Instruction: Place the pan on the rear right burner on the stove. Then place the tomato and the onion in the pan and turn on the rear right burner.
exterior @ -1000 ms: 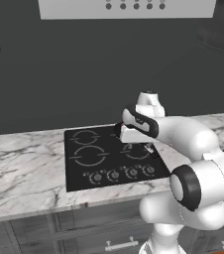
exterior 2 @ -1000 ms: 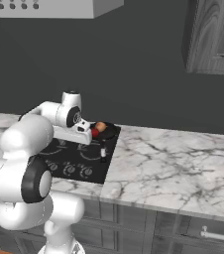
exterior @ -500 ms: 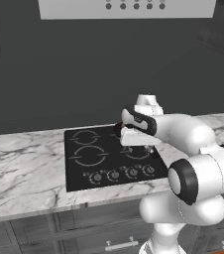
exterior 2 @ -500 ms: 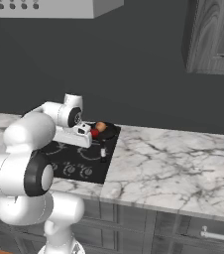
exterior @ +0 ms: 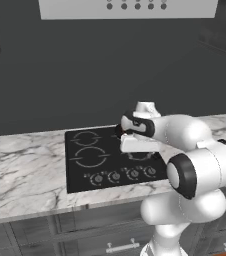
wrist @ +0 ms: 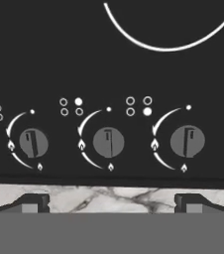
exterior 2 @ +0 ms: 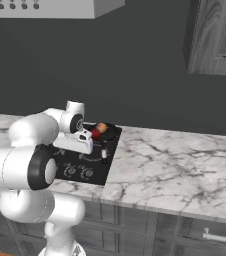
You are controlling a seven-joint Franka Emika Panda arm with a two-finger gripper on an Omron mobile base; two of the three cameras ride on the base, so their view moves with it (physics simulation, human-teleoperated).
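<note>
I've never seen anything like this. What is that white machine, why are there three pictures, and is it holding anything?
It is a white robot arm in a computer-drawn kitchen. Two pictures come from cameras riding behind the arm, one to its left and one to its right, so both show the same marble counter and black glass stove from two sides. The third comes from a camera on the hand itself, looking down at the row of round knobs.

In the right base view, a small black pan sits at the stove's back corner, with a red tomato and a brownish onion in it.

The gripper is the arm's two-finger hand. Its fingers are spread wide open, holding nothing, above the counter's edge just in front of the knobs.
</note>
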